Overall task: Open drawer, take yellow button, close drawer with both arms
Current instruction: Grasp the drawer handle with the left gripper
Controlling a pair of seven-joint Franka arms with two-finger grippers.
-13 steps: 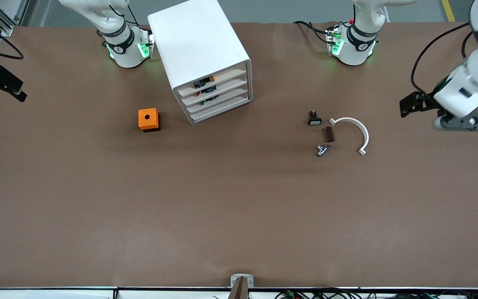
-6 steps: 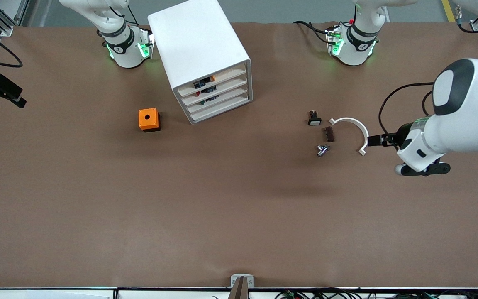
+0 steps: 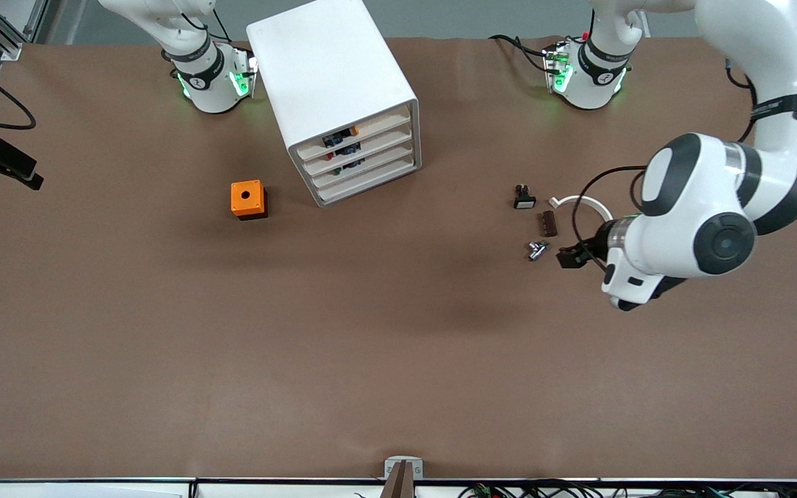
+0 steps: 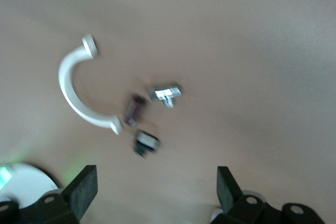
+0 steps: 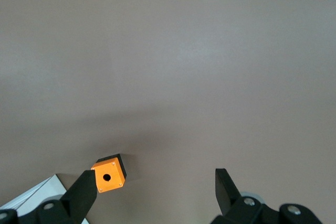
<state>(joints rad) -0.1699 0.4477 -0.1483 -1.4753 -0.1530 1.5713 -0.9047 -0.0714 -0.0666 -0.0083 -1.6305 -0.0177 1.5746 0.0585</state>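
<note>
Both pairs of jaws stand wide apart with nothing between them; the left gripper (image 4: 153, 192) hangs over the cluster of small parts at the right of the front view, its black tip showing just beside the metal fitting (image 3: 537, 250), with the bulky left arm (image 3: 706, 228) covering part of the white curved bracket (image 3: 578, 201); the left wrist view shows that bracket, a small dark brown block (image 4: 134, 111), the silver fitting and the black switch with a white face (image 4: 146, 143) lying close together on the brown table (image 3: 398, 346); the right gripper (image 5: 152, 195) is up at the left edge of the front view, over the table toward the right arm's end, and its wrist view looks down on the orange cube with a hole (image 5: 109, 173); the white cabinet (image 3: 333, 83) stands at upper centre of the front view, the cube nearer the camera and toward the right arm's end; the drawer (image 3: 360, 132), topmost of four, sits pushed in, and the button (image 3: 351, 130) shows as a spot of orange inside it, next to a small dark part.
</note>
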